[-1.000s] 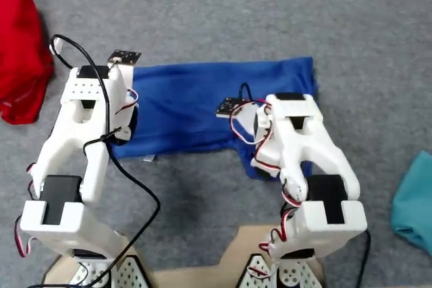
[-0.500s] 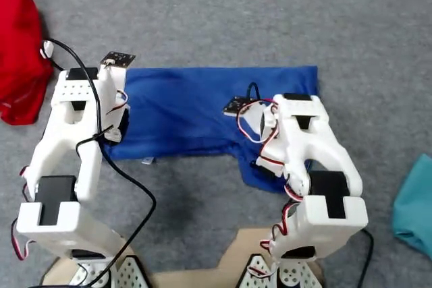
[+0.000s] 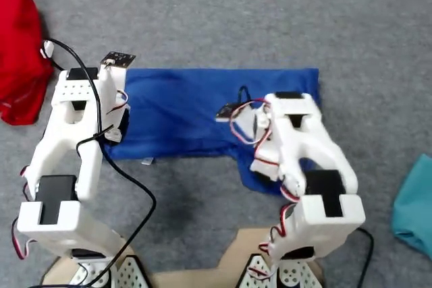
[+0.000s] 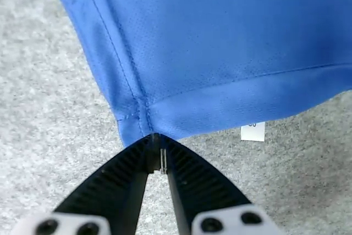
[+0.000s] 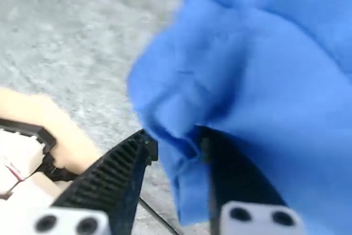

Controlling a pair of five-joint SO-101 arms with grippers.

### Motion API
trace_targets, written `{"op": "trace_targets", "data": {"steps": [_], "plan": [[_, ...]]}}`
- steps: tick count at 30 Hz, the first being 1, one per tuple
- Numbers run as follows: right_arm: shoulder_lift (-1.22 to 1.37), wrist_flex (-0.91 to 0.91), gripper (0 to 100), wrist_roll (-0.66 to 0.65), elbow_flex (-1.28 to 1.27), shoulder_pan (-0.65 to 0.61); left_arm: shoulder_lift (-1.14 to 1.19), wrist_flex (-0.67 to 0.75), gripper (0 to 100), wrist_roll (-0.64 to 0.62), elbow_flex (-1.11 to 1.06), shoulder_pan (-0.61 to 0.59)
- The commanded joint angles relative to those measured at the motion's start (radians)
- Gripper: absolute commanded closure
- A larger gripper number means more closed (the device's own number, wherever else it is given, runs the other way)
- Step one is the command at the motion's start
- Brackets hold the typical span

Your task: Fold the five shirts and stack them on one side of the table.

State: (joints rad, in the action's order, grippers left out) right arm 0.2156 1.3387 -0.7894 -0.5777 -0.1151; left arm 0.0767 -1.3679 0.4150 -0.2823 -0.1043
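Observation:
A blue shirt (image 3: pixel 196 109) lies spread flat across the middle of the grey table (image 3: pixel 283 25). My left gripper (image 4: pixel 159 148) is shut on its near left corner, the hem seam (image 4: pixel 144 115) running straight into the fingertips. In the high view the left arm (image 3: pixel 81 109) stands over that corner. My right gripper (image 5: pixel 176 146) is partly open around a bunched fold of the blue shirt (image 5: pixel 264 70) at its near right part, where a flap (image 3: pixel 260 173) hangs toward the front. The right arm (image 3: pixel 293 133) covers that spot from above.
A red shirt (image 3: pixel 20 52) is heaped at the far left edge. A teal shirt (image 3: pixel 415 200) lies at the right edge. A white tag (image 4: pixel 253 131) sticks out under the blue shirt's near hem. The arm bases (image 3: pixel 270 261) stand at the table's front.
The left arm barely shifted leftward with its corner, and the blue shirt's far edge lies straighter. The right arm shifted slightly right and then back, its gripper still open around the cloth.

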Motion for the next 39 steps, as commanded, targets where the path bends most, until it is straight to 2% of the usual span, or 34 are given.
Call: {"op": "trace_targets", "data": {"steps": [1,7,14,23,29,32,39], "plan": [[0.024,-0.048,75.8,0.005,-0.091,-0.059,-0.007,0.009,98,0.002,0.006,-0.008],[0.025,-0.051,79.2,0.003,-0.09,-0.068,-0.008,0.009,98,0.002,0.006,-0.008],[0.054,-0.069,99.2,0.06,-0.094,-0.071,-0.008,0.009,98,0.002,0.006,-0.009],[0.054,-0.058,99.4,0.133,-0.016,-0.065,-0.008,0.009,98,0.003,0.006,-0.009],[0.054,0.146,99.4,0.133,0.268,-0.059,-0.008,0.009,98,0.003,0.006,-0.009],[0.061,0.241,99.4,0.13,0.433,-0.016,-0.007,0.009,98,0.003,0.006,-0.009],[0.071,0.367,99.4,0.074,0.69,0.048,-0.007,0.009,98,0.003,0.003,-0.005]]}}
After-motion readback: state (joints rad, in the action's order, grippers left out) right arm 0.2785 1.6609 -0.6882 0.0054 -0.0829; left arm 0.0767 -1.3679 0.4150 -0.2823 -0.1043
